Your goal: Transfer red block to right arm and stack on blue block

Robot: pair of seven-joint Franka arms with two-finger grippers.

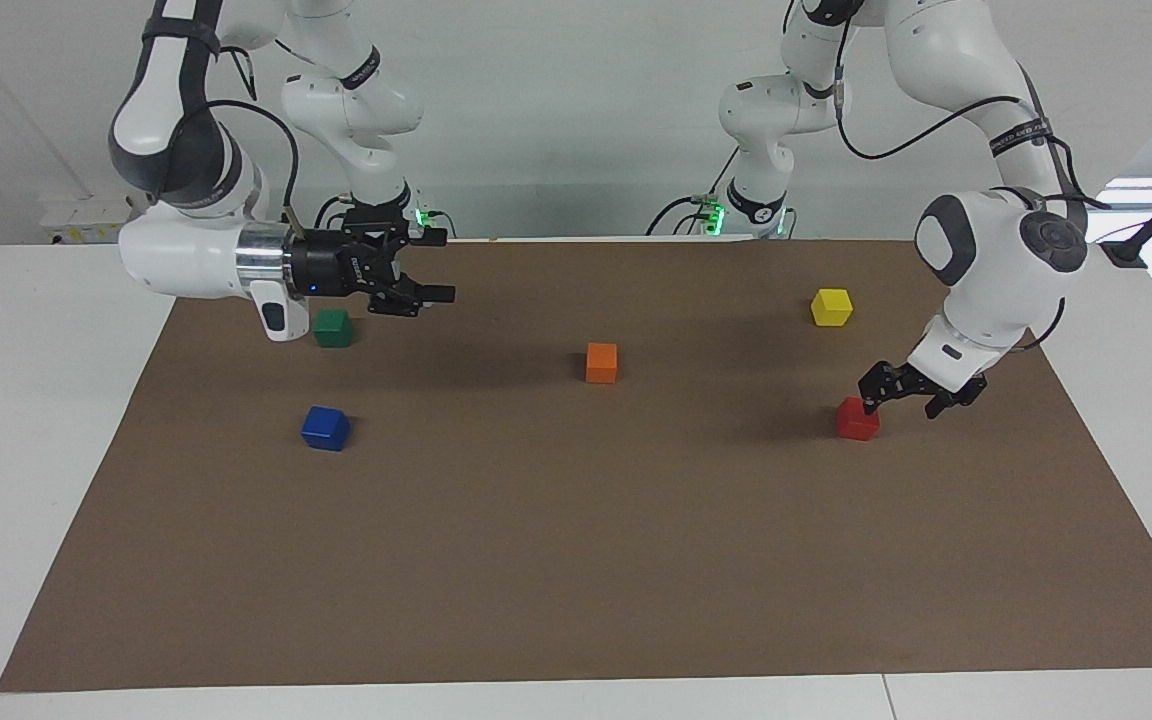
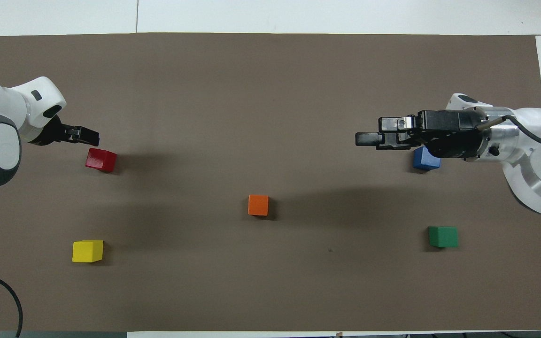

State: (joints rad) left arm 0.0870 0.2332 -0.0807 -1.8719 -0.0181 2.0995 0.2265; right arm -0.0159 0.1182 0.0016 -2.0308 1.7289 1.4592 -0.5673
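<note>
The pick-up step is in hand: the left gripper (image 1: 901,392), fingers spread and empty, hovers just beside the red block (image 1: 857,419) at the left arm's end of the brown mat (image 1: 576,560), and next must centre over it, lower and close.

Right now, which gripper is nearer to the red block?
Left. The left gripper is open, low beside the red block, not gripping it. The right gripper is open, up in the air at the right arm's end, near the blue block.
</note>
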